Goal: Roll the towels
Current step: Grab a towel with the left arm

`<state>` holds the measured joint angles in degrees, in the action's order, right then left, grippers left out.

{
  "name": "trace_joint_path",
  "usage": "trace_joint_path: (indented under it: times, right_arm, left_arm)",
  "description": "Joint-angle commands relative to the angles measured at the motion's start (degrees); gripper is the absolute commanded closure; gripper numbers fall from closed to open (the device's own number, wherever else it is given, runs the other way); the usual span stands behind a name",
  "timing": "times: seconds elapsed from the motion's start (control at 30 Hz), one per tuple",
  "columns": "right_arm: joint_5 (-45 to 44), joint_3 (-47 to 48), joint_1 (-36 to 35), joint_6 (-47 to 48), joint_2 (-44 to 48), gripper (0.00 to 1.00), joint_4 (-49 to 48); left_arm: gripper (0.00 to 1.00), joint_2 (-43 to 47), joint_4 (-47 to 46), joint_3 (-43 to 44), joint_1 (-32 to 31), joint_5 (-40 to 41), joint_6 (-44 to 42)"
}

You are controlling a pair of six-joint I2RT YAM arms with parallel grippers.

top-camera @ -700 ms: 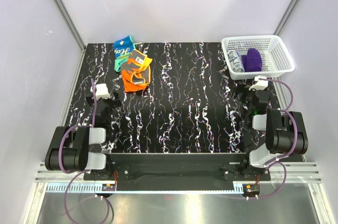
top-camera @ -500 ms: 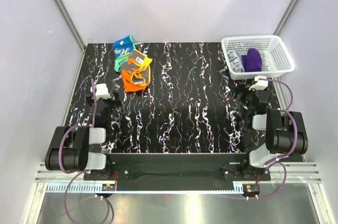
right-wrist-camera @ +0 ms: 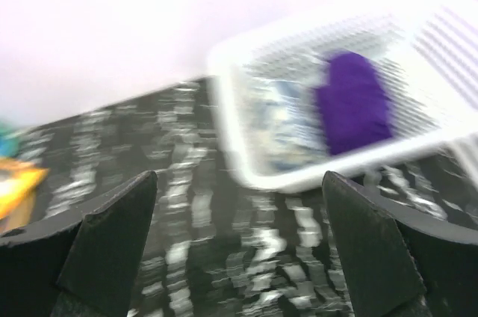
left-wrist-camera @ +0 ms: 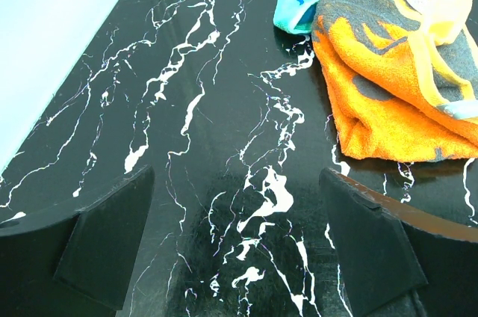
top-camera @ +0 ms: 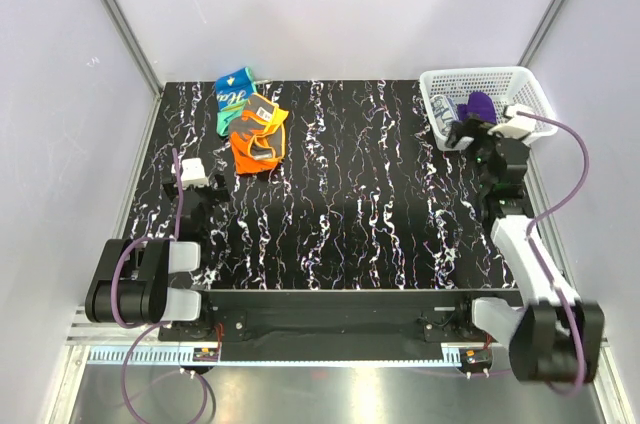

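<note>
Nothing was rolled yet: the orange towel (top-camera: 258, 144) and teal towel (top-camera: 232, 92) lay crumpled at eleven o'clock, left gripper (left-wrist-camera: 239, 246) and right gripper (right-wrist-camera: 239, 246) both gaping, empty.

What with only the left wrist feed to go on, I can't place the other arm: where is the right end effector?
Observer: The right end effector is at the white basket in the far right corner, open and empty.
Operator: Anything in that basket?
Observer: A purple cloth beside a pale patterned cloth.
Operator: And the teal towel, beyond the corner I see?
Observer: The teal towel lies bunched and unrolled near the far edge of the table, just behind the orange towel.
</note>
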<state>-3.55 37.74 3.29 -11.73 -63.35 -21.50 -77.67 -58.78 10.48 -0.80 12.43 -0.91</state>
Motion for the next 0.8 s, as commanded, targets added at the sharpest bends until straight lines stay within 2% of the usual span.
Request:
trace_joint_path:
  times: [0.0,0.07,0.1,0.13,0.17,0.2,0.23,0.27,0.3,0.33,0.37,0.4,0.47,0.5,0.6,0.77]
  right_arm:
    - [-2.94,4.88,-10.38,-0.76,9.27,0.0,16.54]
    - [-2.87,8.92,-16.87,-0.75,11.4,0.0,20.25]
    - [-2.86,10.59,-19.0,-1.1,11.76,0.0,25.66]
    - [-2.78,12.52,-20.67,-1.28,11.59,0.0,28.5]
    - [-2.78,16.28,-22.08,-1.46,11.24,0.0,31.05]
    - [-2.43,17.71,-23.93,-1.46,11.06,0.0,34.38]
    - [0.88,18.77,-24.29,-2.41,11.14,0.0,34.59]
    - [3.35,18.17,-24.21,-3.29,11.49,0.0,33.55]
    - [5.73,16.86,-24.21,-6.7,12.45,0.0,29.27]
    - [2.27,13.36,-24.21,-19.0,12.99,0.0,28.01]
    - [0.75,11.24,-24.12,-23.99,13.25,0.0,27.04]
    - [1.78,9.04,-24.12,-24.83,13.25,0.0,19.55]
    - [10.12,8.93,-24.12,-24.83,11.42,0.0,17.72]
    - [11.54,10.41,-24.12,-25.53,8.19,0.0,21.2]
    - [15.94,15.52,-24.12,-23.62,2.29,0.0,29.81]
    - [13.05,17.2,-24.21,-20.09,0.68,0.02,36.61]
  left_arm:
    - [0.01,1.29,-3.27,1.47,0.01,0.32,0.82]
    - [0.01,1.29,-2.92,1.47,0.01,0.32,0.82]
    - [0.01,1.55,-3.61,1.56,-0.34,2.84,0.82]
    - [0.01,5.21,0.04,3.04,-1.21,7.3,3.08]
    - [0.01,8.29,7.29,6.1,-1.75,11.35,4.32]
    - [0.01,11.02,26.42,15.01,-1.75,13.92,6.07]
    - [0.01,14.79,33.92,19.45,-1.84,15.16,12.88]
    - [0.01,16.22,46.35,23.67,-1.75,13.95,17.47]
    - [0.01,17.63,50.92,29.71,-1.75,14.38,27.96]
    - [0.01,17.64,54.96,31.86,-1.75,15.51,35.37]
    - [0.01,17.12,61.88,33.36,-1.66,16.57,43.19]
    - [0.01,14.5,60.82,33.99,-1.05,13.1,44.75]
    - [0.01,9.06,60.18,37.4,0.35,-3.71,39.42]
    - [0.01,2.94,63.15,42.81,0.01,-5.38,39.06]
    - [0.01,-5.27,69.67,48.91,-3.23,-5.4,36.34]
    - [0.01,-13.99,76.44,55.69,-8.6,0.22,32.2]
